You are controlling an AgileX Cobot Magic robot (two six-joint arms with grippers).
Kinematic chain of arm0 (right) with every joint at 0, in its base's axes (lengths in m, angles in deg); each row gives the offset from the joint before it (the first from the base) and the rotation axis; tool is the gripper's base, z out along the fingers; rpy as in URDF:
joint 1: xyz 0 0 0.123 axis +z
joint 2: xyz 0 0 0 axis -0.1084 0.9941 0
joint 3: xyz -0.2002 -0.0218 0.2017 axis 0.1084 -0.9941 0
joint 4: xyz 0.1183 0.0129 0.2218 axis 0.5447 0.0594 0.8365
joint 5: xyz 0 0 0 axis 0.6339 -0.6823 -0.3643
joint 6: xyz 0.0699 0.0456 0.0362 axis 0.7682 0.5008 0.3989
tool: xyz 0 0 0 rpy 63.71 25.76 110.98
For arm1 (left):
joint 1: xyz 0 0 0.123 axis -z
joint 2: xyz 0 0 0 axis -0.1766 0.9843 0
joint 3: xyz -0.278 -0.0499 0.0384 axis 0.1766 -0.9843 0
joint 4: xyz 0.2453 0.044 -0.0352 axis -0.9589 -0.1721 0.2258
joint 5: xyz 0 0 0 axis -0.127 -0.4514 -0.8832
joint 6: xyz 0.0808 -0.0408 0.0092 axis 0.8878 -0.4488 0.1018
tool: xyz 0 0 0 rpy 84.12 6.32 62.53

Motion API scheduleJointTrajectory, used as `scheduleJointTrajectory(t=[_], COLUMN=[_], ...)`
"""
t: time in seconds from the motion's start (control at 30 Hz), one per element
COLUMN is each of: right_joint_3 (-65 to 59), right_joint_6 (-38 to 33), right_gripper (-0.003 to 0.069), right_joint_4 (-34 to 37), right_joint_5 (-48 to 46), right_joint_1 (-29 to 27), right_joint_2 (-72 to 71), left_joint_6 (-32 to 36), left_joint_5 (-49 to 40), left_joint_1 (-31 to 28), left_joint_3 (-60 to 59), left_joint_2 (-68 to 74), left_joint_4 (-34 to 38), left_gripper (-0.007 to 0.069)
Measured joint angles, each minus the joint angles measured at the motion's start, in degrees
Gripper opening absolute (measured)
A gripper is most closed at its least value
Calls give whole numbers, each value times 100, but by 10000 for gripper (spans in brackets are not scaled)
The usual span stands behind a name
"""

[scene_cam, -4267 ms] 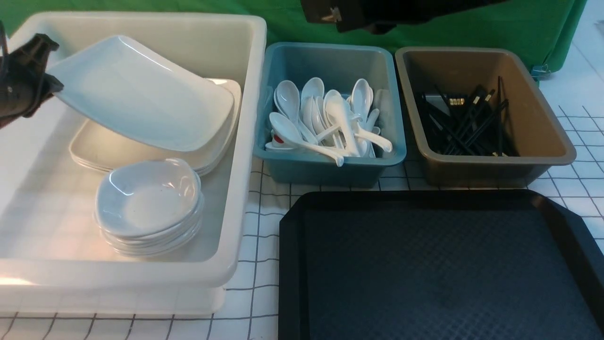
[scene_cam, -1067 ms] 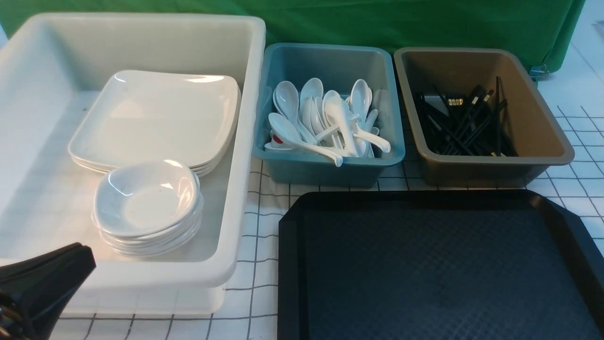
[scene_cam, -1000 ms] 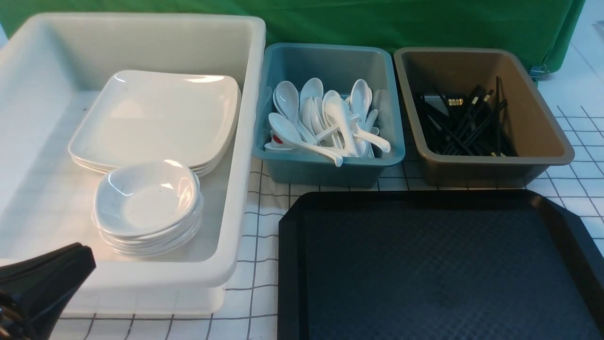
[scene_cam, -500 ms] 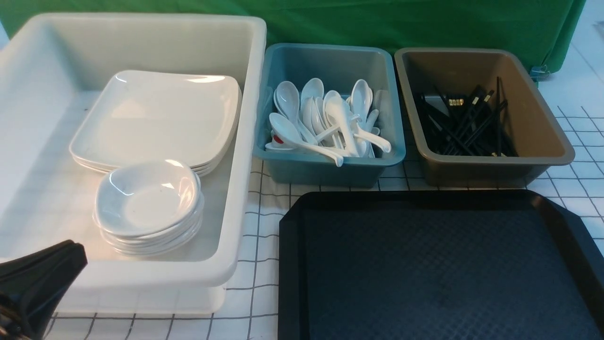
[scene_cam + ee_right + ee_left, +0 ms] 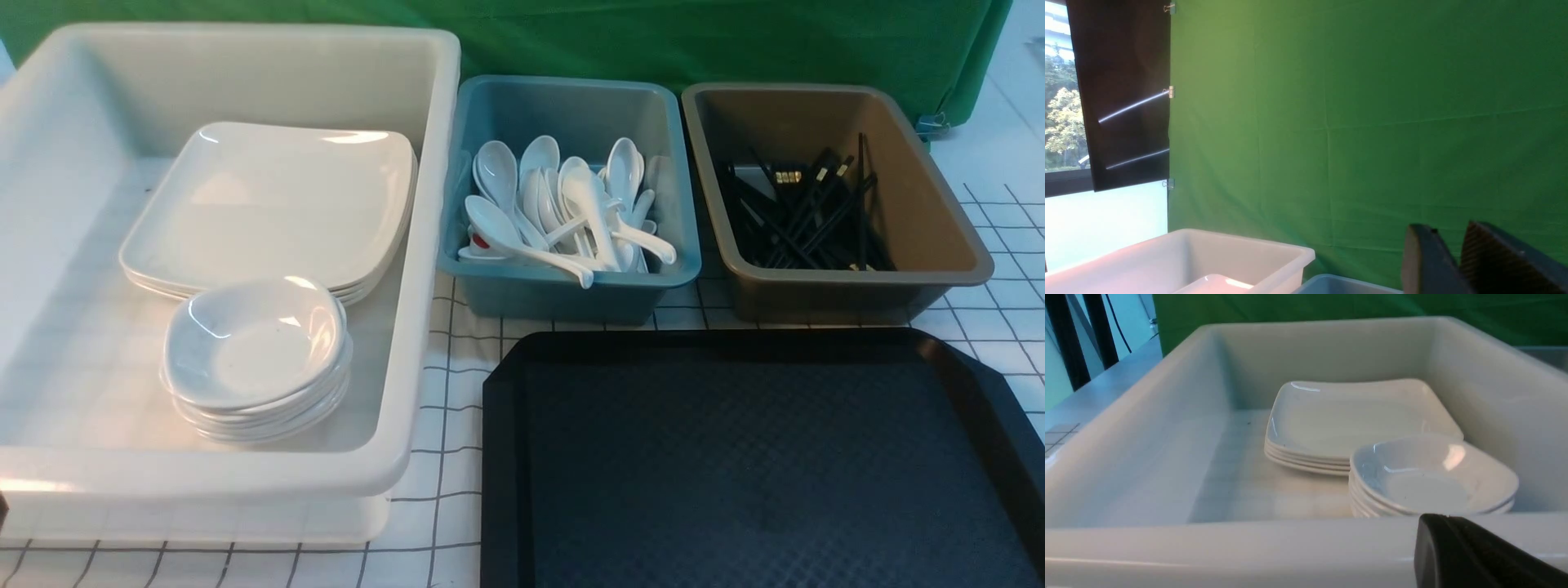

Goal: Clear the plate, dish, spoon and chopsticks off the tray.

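My left gripper (image 5: 1478,555) is shut on nothing, just outside the white tub (image 5: 1249,547); past its wall sits the plate (image 5: 1355,416). My right gripper (image 5: 1457,253) is slightly parted, empty. The tray (image 5: 506,457) is bare.

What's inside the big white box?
Inside the white tub, a stack of square plates sits at the back and a stack of small dishes in front. The lower plates and dishes are mostly covered; only their edges show.
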Motion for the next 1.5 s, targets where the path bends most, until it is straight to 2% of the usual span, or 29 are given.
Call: scheduleJointTrajectory(t=[0.37, 1.4, 1.5], right_joint_3=[0, 0, 0], right_joint_6=[0, -5, -300], right_gripper=[193, 237, 239], right_joint_4=[0, 0, 516], right_joint_5=[-2, 6, 53], right_joint_1=[0, 0, 0], right_joint_2=[0, 0, 0], left_joint_6=[-131, -108, -108], left_joint_5=[-185, -175, -175], left_joint_1=[576, 576, 576], left_joint_3=[-58, -58, -58], left_joint_2=[-2, -2, -2], left_joint_4=[-203, -203, -203], left_gripper=[2, 19, 19])
